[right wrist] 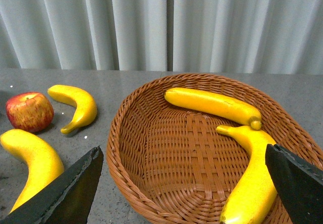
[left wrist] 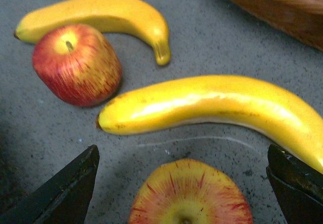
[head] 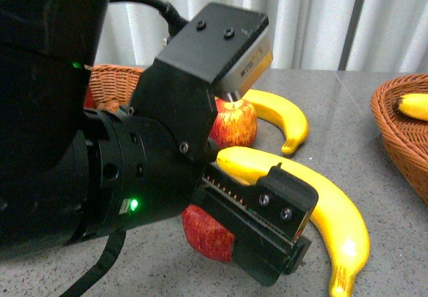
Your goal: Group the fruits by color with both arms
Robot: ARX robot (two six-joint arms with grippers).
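My left gripper [left wrist: 182, 156] hangs open over a red apple [left wrist: 189, 199], one finger on each side and neither touching it. In the front view that apple [head: 207, 233] lies half hidden under the black left arm [head: 154, 143]. A long banana [left wrist: 212, 105] lies just beyond it, then a second apple [left wrist: 75, 65] and a short banana [left wrist: 96, 14]. My right gripper [right wrist: 184, 156] is open above a wicker basket [right wrist: 151, 133] that holds two bananas [right wrist: 212, 105] [right wrist: 252, 183].
The right basket [head: 401, 130] shows at the front view's right edge with a banana [head: 414, 105] inside. Another wicker basket [head: 114, 79] stands behind the left arm, with something red partly showing in it. A white curtain closes off the back of the grey table [head: 341, 103].
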